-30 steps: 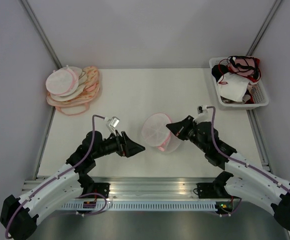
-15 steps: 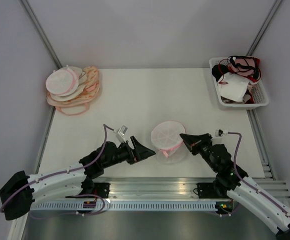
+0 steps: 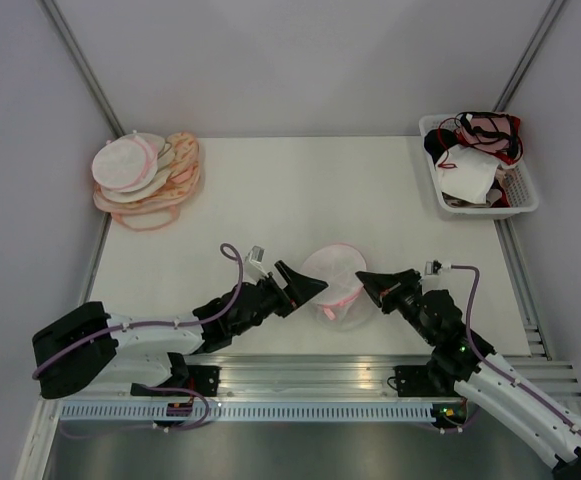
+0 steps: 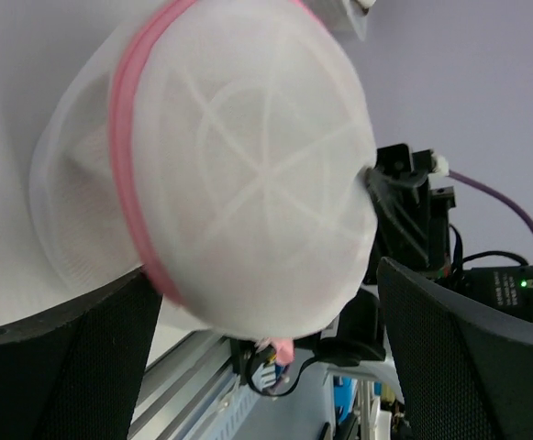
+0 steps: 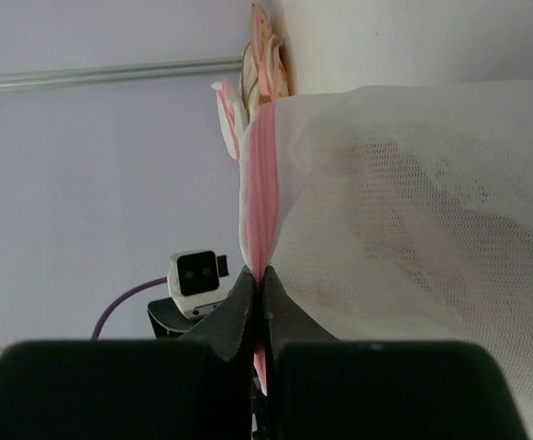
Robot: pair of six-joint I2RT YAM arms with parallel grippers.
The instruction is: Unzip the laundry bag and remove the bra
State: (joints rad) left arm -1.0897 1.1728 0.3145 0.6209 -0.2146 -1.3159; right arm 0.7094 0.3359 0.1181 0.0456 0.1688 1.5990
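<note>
light, limp mesh bag (image 3: 336,268) near the middle of the table's (image 3: 290,180) near edge: right gripper (image 3: 362,279) pinches its pink zip rim (image 5: 259,183), the firmest hold, left gripper (image 3: 308,283) gapes wide alongside.

The laundry bag (image 4: 248,183) sits between the spread fingers (image 4: 73,367).

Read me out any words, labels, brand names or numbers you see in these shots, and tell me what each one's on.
No readable text in any view.
Laundry bag: plain white mesh and pink zip rim, no print.
Coloured patch on the near rail, left side: too small to read.
Garments in the basket: no legible tags.
</note>
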